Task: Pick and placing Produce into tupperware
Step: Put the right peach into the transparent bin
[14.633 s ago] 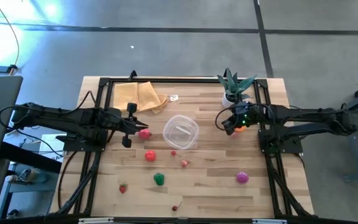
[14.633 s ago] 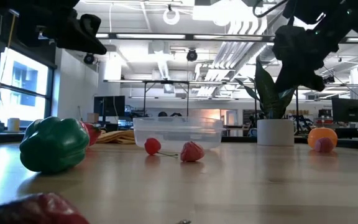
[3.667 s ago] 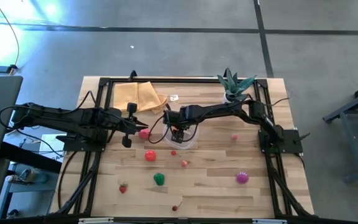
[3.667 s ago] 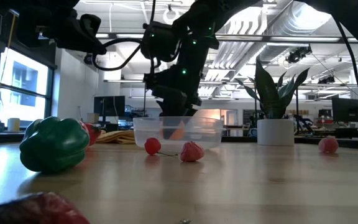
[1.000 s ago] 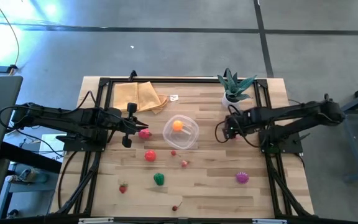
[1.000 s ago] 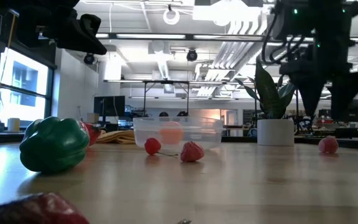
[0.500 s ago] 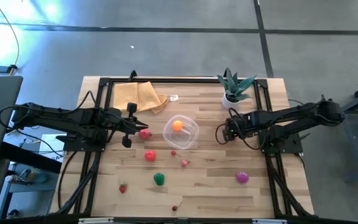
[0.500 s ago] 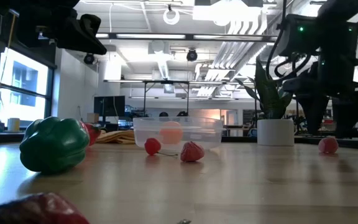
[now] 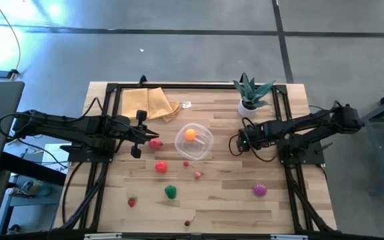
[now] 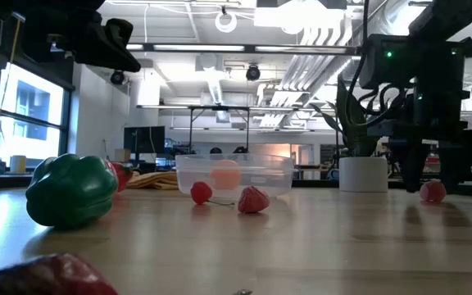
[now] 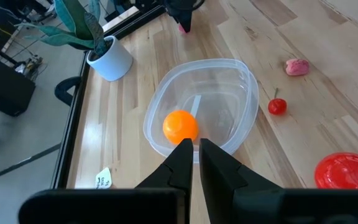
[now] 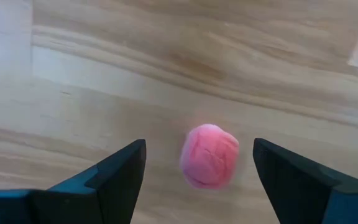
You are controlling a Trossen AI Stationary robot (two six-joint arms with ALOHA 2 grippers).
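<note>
Table point(image 9: 219, 207), wooden, black frame rails along its edges.

Container point(image 9: 193, 141), round, clear plastic: near the table's middle; holds one orange ball point(image 9: 191, 134).

Produce loose on the table: pink piece point(image 12: 210, 155), toward the right edge, lying between the fingers of the right gripper point(image 9: 237, 142); red round fruit point(image 9: 155, 143) left of the container; red piece point(image 9: 161, 167); green pepper point(image 9: 171, 192); purple piece point(image 9: 259, 191) toward the near right corner; small strawberry-like piece point(image 9: 132, 201); cherries point(image 9: 186, 163).

Right gripper: fingers spread wide, lowered over the pink piece, not closed on it.

Left gripper point(image 11: 195, 149): fingers pressed together, empty, left of the container.

Potted plant point(image 9: 249, 93): far right corner. Yellow cloth point(image 9: 149, 103): far left corner.
</note>
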